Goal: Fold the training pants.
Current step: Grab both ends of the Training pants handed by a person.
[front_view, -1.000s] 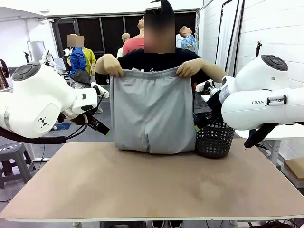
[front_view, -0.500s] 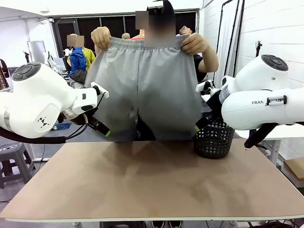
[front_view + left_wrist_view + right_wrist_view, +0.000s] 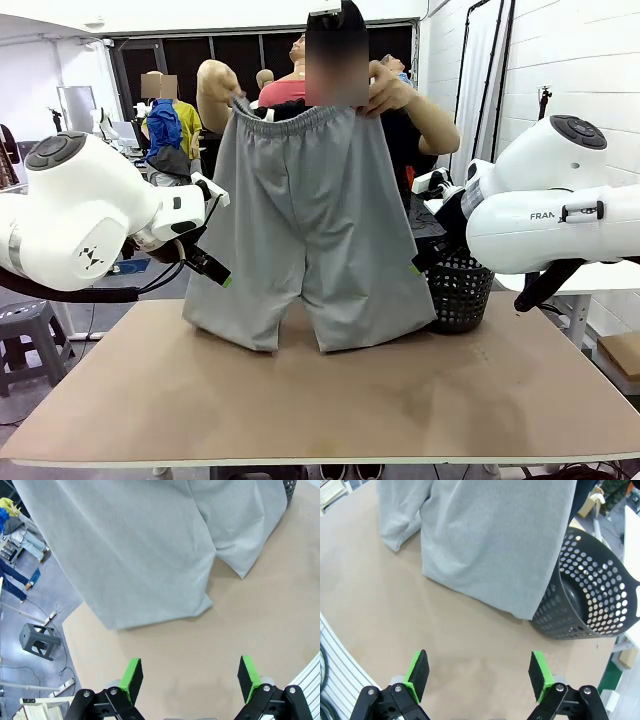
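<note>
My left gripper [image 3: 190, 676] and right gripper [image 3: 478, 672] both stand wide and empty over the table [image 3: 320, 410]. Just ahead, the training pants [image 3: 310, 220] hang upright, one leg hem before each gripper, down at the table. Beyond, the person [image 3: 425, 125] holds the waistband up.

Your left arm [image 3: 90, 215] and right arm [image 3: 560, 210] are glossy white, with rounded joints capped by dark grey discs [image 3: 55, 150]. Black cables [image 3: 150, 285] trail beneath the left; the right reads "FRAN". The left claw [image 3: 190, 677] and right claw [image 3: 477, 672] are black with green pads [image 3: 131, 677].
</note>
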{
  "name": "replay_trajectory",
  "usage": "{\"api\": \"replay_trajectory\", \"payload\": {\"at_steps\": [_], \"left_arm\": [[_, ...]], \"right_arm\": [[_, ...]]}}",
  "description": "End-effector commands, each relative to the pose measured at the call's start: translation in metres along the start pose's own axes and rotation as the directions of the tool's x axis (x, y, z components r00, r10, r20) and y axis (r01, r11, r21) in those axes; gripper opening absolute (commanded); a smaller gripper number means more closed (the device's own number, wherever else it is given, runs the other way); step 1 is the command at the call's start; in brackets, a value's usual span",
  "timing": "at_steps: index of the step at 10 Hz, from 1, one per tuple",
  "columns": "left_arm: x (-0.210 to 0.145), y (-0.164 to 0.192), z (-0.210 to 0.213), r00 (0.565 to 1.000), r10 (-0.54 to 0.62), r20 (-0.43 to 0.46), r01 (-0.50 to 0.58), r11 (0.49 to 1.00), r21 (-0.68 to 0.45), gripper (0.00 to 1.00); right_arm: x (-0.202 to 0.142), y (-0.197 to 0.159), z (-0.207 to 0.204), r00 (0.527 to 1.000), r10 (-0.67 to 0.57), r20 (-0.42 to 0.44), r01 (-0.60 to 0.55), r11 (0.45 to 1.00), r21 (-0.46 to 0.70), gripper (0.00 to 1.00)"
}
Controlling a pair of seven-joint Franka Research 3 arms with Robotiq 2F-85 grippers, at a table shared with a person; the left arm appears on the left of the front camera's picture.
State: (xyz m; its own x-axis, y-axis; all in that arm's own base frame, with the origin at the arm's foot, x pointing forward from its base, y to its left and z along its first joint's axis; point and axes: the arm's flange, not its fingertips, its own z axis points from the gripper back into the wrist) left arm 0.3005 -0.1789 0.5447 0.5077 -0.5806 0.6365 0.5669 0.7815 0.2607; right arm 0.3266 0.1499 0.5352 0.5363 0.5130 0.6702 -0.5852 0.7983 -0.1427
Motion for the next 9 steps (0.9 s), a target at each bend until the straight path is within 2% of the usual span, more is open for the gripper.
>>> {"api": "replay_trajectory", "payload": {"at_steps": [1,9], "left_arm": [[0.0011,0.0017,-0.0016,1.0,-0.013,0.011,0.013,1.0,0.006,1.0],[0.0011,0.0017,-0.0016,1.0,-0.013,0.011,0.013,1.0,0.006,1.0]], "right_arm": [[0.0007,-0.0002,0.0005,1.0,0.0,0.006,0.0,1.0,-0.002,1.0],[0.0007,-0.0002,0.0005,1.0,0.0,0.006,0.0,1.0,-0.002,1.0]]}}
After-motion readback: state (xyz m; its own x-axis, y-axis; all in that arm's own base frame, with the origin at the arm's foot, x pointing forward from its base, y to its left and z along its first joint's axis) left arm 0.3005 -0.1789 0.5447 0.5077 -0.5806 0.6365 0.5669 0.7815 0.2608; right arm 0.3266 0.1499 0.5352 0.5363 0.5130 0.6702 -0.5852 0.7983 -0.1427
